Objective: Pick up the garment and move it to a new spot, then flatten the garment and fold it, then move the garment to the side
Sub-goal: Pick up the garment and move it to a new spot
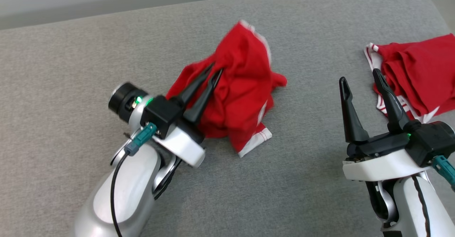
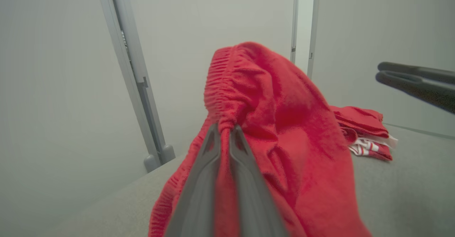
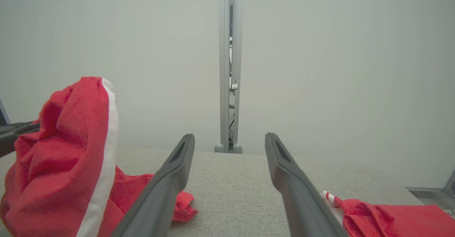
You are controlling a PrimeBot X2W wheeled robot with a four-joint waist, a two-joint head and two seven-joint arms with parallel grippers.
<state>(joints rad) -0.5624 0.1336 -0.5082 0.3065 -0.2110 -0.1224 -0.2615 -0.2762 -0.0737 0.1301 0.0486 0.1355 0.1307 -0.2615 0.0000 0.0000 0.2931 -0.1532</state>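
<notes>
A red garment (image 1: 238, 87) with white trim hangs bunched above the grey surface (image 1: 71, 70) near the middle. My left gripper (image 1: 215, 68) is shut on a gathered fold of it; in the left wrist view the fingertips pinch the garment (image 2: 270, 123) by its elastic waistband. In the right wrist view the same garment (image 3: 64, 159) rises at the left with its white stripe upright. My right gripper (image 1: 359, 79) stands open to the right, nothing between its fingers (image 3: 174, 173).
A second red cloth (image 1: 416, 77) with white-striped trim lies at the right edge of the grey surface, just behind my right gripper, and shows as cloth (image 3: 391, 215) at lower right. A pale wall and a metal post (image 3: 227, 66) stand behind.
</notes>
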